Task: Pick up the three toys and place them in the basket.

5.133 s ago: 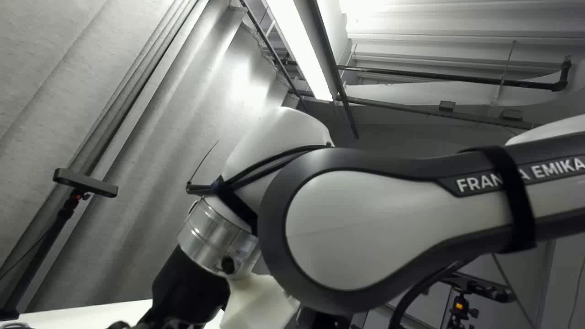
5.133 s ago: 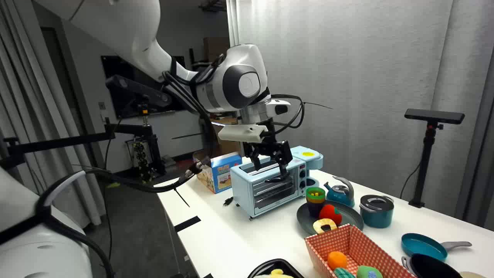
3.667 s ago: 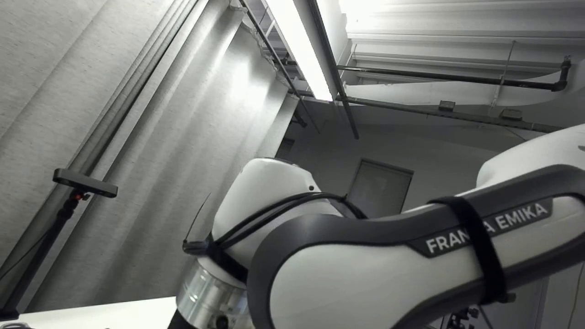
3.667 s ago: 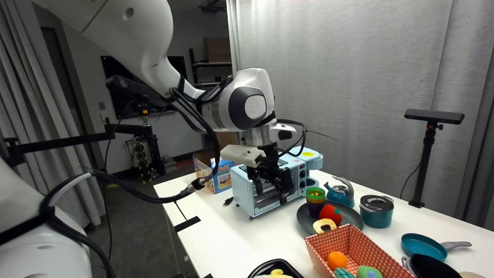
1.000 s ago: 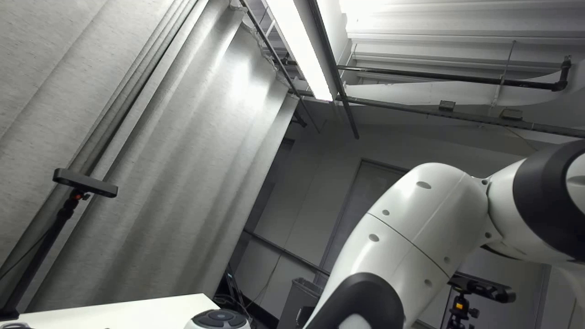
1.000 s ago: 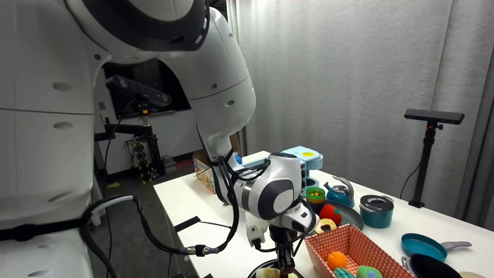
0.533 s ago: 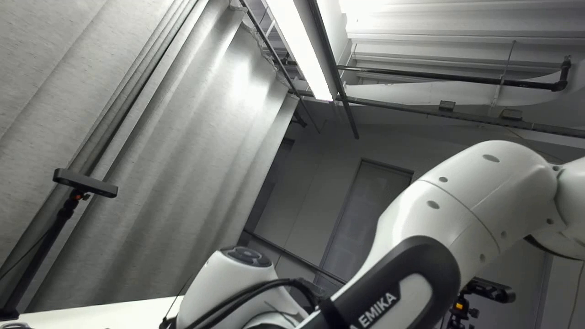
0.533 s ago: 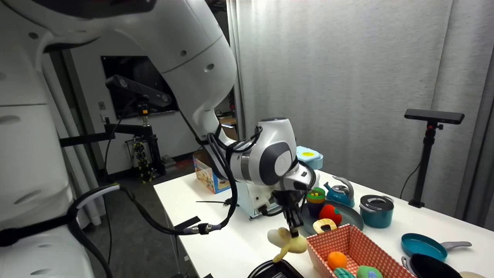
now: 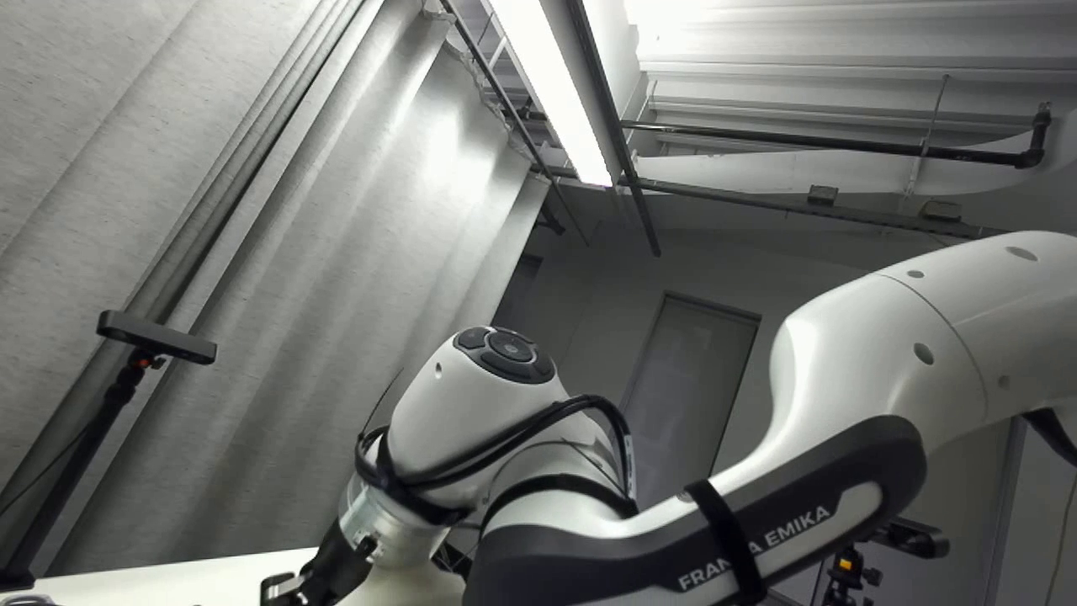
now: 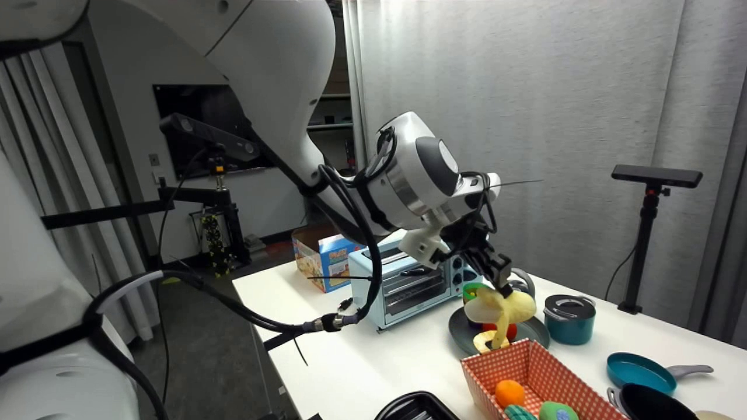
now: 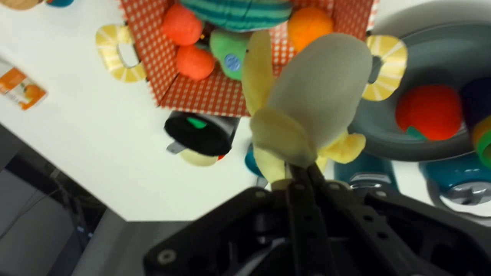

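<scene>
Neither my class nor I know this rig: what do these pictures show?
The machine is a single robot arm ending in a claw. Two views come from cameras outside it; the third comes from its wrist, looking past the claw. On the white table are a blue toaster oven, a dark plate bearing a red toy, and a checked basket holding an orange toy and others. The claw is shut on a yellow and white toy, apparently a peeled banana, held up and not yet in the basket.

Robot arm (image 9: pixel 841 475): white lettering "FRAN" and "A EMIKA", parted by black strap (image 9: pixel 729 543). Printed blue box (image 10: pixel 334 263): "PLAY".
</scene>
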Controlling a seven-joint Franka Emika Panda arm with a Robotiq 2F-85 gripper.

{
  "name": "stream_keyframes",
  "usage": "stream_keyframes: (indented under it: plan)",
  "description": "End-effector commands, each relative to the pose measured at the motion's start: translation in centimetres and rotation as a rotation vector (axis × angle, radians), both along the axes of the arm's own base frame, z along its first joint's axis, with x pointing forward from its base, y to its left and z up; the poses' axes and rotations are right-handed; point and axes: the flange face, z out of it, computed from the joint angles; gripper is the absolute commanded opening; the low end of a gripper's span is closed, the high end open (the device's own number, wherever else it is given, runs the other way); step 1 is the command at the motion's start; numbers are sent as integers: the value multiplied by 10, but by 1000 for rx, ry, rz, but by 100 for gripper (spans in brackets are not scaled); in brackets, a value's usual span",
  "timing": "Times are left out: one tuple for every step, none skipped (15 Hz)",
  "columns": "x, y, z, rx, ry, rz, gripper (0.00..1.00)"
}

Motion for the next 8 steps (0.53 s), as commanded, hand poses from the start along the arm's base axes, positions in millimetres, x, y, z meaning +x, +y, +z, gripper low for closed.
stream_keyframes:
  plan:
    - [18, -24, -5, -142, -47, -36, 1]
    - [19, -29, -14, -154, -37, -49, 11]
    - [19, -32, -28, -159, -10, -61, 29]
    - [18, -35, -39, -163, 13, -72, 36]
    - [17, -36, -51, -159, 39, -76, 43]
    - [17, -36, -60, -153, 60, -76, 50]
    - [16, -35, -67, -151, 79, -73, 58]
    - [14, -34, -73, -148, 94, -69, 65]
